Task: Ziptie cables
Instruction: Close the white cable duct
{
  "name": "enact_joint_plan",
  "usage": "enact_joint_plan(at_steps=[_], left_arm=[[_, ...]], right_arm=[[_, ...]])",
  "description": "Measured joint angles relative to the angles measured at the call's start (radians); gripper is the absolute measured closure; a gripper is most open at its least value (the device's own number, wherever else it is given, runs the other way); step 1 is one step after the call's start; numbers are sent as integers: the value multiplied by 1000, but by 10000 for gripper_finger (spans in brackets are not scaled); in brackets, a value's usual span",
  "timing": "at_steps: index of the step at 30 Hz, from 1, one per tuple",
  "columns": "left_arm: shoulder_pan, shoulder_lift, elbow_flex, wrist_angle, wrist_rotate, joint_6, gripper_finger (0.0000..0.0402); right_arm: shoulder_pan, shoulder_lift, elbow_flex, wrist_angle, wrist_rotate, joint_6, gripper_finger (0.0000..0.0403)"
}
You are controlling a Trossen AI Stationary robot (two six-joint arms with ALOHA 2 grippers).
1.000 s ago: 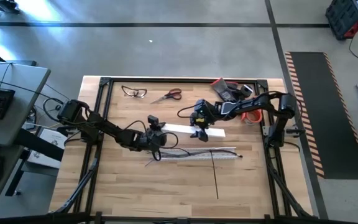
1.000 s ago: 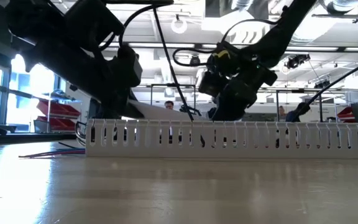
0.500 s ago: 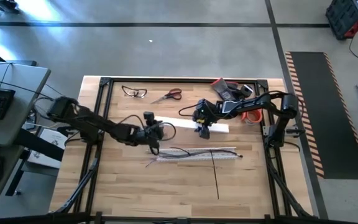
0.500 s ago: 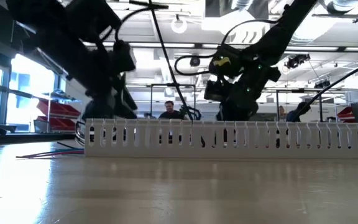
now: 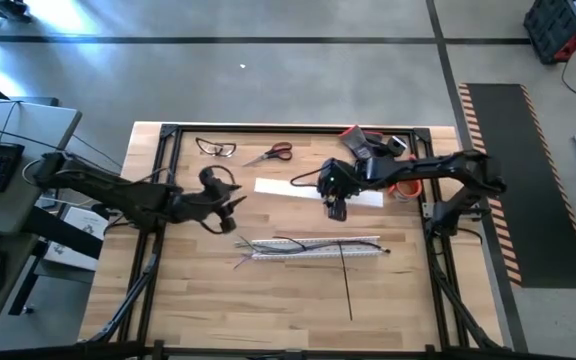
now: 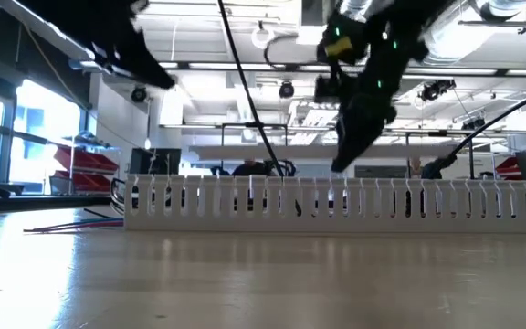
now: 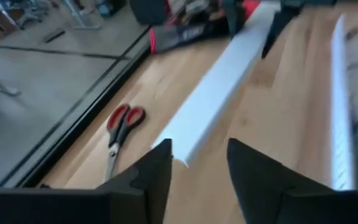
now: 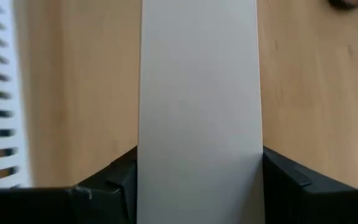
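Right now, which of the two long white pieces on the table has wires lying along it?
The slotted channel, nearer the table's front edge, carries the wires. The flat white cover behind it carries none.

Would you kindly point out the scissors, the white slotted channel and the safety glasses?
scissors [image 5: 269, 153]: high view, on the blades near the red handles.
white slotted channel [image 6: 336, 199]: low view, middle of its slotted wall.
safety glasses [image 5: 215, 148]: high view, on the frame's bridge.
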Motion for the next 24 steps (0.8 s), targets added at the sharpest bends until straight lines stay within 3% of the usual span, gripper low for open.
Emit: enact_joint_plan(at_steps=[7, 16, 24], left_arm=[[-70, -68, 0, 4, 3, -73, 390], [-181, 15, -12, 39, 2, -215, 400], [-232, 160, -13, 117, -12, -268, 401]], right_arm=[[164, 19, 195, -177, 19, 26, 208], [316, 111, 302, -291, -4, 130, 208], [376, 139, 308, -280, -3, 197, 208]])
